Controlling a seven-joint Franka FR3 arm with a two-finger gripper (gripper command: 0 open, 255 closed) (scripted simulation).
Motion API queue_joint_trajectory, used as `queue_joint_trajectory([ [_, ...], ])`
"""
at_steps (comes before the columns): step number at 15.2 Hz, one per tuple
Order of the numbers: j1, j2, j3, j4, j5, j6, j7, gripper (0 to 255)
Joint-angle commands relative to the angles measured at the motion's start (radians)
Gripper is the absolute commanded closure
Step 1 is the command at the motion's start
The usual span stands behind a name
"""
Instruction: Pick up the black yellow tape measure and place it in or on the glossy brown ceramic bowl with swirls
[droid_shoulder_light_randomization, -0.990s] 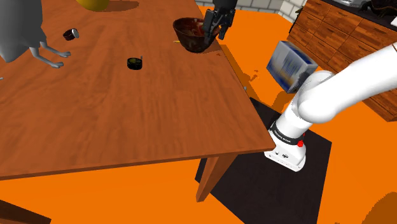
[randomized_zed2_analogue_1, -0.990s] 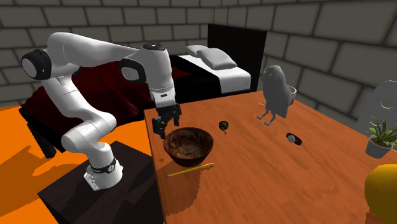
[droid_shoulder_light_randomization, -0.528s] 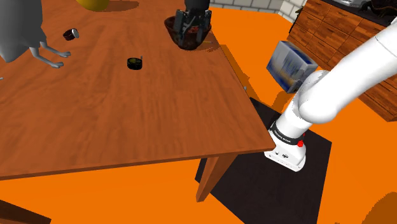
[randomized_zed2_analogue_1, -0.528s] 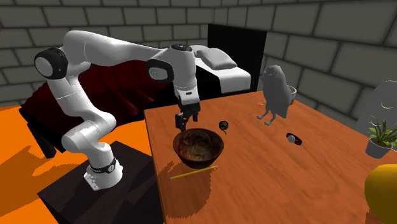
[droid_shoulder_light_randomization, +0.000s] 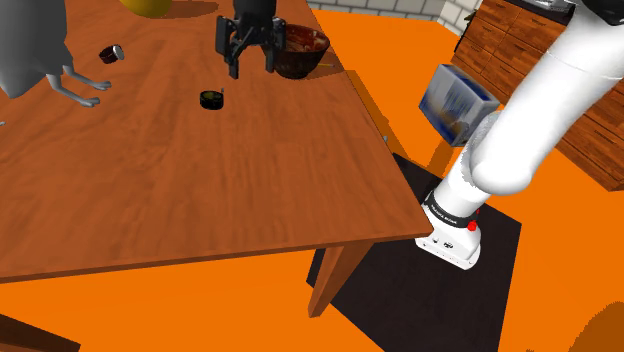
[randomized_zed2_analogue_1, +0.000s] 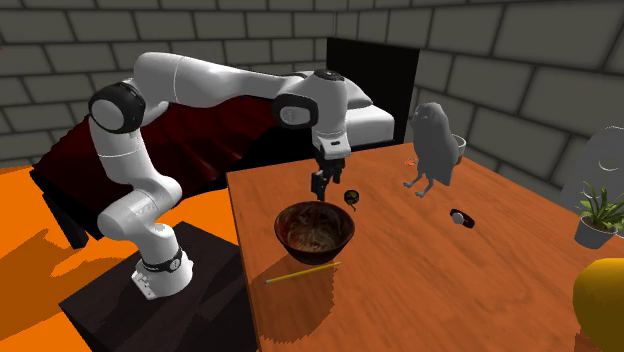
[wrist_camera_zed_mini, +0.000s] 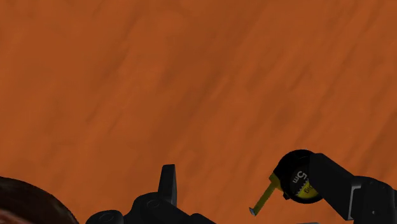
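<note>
Hovering hand above table | spread apart, empty | tape measure lies nearby, untouched

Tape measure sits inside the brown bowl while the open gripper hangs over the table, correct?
Not inside: the shoulder view shows the tape measure lying on the table, apart from the brown bowl. The open gripper does hang over the table.

White Franka arm, rounded glossy links, dark grey joint rings between them. Gripper all black, boxy palm, two slim fingers. Base collar white with a dark band and a small red dot; tiny black lettering there, possibly a maker's label, unreadable.
</note>
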Motion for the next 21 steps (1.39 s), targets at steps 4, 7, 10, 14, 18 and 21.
queue_joint_trajectory([
  [4,0.048,0.216,0.034,0.237,-0.048,-0.032,0.110,0],
  [7,0.064,0.265,0.037,0.285,-0.059,-0.033,0.132,0],
  [10,0.066,0.266,0.038,0.247,-0.059,0.007,0.132,0],
  [14,0.069,0.270,0.039,0.204,-0.060,0.053,0.132,0],
  [18,0.069,0.270,0.039,0.205,-0.060,0.053,0.132,0],
  [21,0.069,0.270,0.039,0.205,-0.060,0.053,0.132,0],
])
